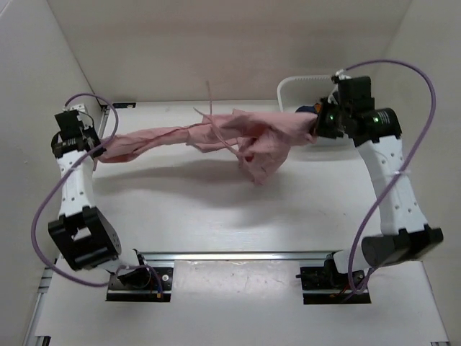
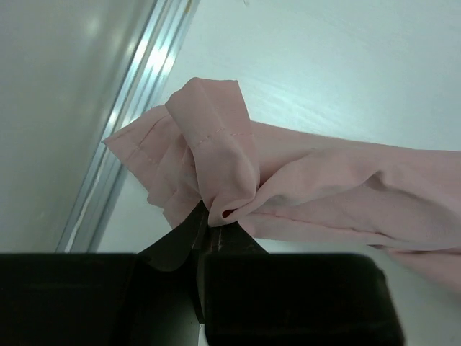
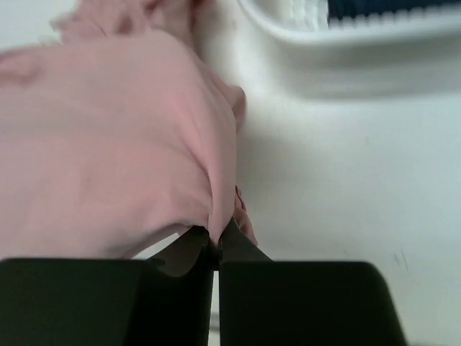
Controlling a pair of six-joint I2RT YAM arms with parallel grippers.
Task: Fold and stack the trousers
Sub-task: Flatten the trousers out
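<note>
- The trousers (image 1: pixel 216 133) hang stretched between the two arms, above the far half of the table (image 1: pixel 216 223). In the top view their long axis runs from 9 o'clock to 3 o'clock.
- The 9 o'clock end is a narrow leg with a stitched hem. The cloth widens toward 3 o'clock into a crumpled bunch that sags toward 6 o'clock.
- Thin cords (image 1: pixel 209 97) stick out of the middle toward 12 o'clock.
- The left gripper (image 1: pixel 97 151) is pinched tight on the hem end. In its wrist view the fingertips (image 2: pixel 209 223) meet on a fold of the trousers (image 2: pixel 216 158).
- The right gripper (image 1: pixel 315 130) is clamped on the 3 o'clock end. In its wrist view the tips (image 3: pixel 216 238) are closed on an edge of the trousers (image 3: pixel 108 144).
- I cannot tell which part of the garment that edge is. The bunched middle hides the second leg and the waist.
- A white bin (image 1: pixel 292 86) at 1 o'clock is half covered by the right arm. Something dark blue (image 3: pixel 389 7) in it is blurred and cut off by the frame.
- A metal rail (image 2: pixel 130 115) runs along the table's left edge.
</note>
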